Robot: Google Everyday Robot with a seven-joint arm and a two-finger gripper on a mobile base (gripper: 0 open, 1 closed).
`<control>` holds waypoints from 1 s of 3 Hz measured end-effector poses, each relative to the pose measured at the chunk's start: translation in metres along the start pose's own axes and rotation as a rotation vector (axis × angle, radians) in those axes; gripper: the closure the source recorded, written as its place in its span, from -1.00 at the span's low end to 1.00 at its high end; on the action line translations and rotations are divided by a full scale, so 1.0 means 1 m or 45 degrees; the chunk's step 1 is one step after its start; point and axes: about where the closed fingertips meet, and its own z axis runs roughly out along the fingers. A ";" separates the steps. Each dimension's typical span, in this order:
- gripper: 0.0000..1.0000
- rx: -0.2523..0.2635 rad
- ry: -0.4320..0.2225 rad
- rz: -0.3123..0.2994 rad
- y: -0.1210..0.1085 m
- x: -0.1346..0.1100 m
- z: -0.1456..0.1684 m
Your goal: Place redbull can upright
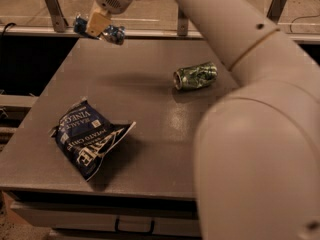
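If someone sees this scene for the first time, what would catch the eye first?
The big pale robot arm fills the right side and reaches to the far left corner, where its end effector holds the redbull can above the edge of the table. A crushed green can lies on its side right of the middle, and a dark blue chip bag lies at the front left.

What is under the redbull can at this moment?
Only bare table near its far-left corner; the redbull can hangs sideways above it, clamped in the gripper. The gripper covers the can's middle.
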 end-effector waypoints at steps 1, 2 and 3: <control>1.00 0.043 -0.220 0.101 0.031 -0.019 -0.046; 1.00 0.083 -0.282 0.179 0.036 -0.002 -0.053; 1.00 0.087 -0.277 0.181 0.034 0.001 -0.053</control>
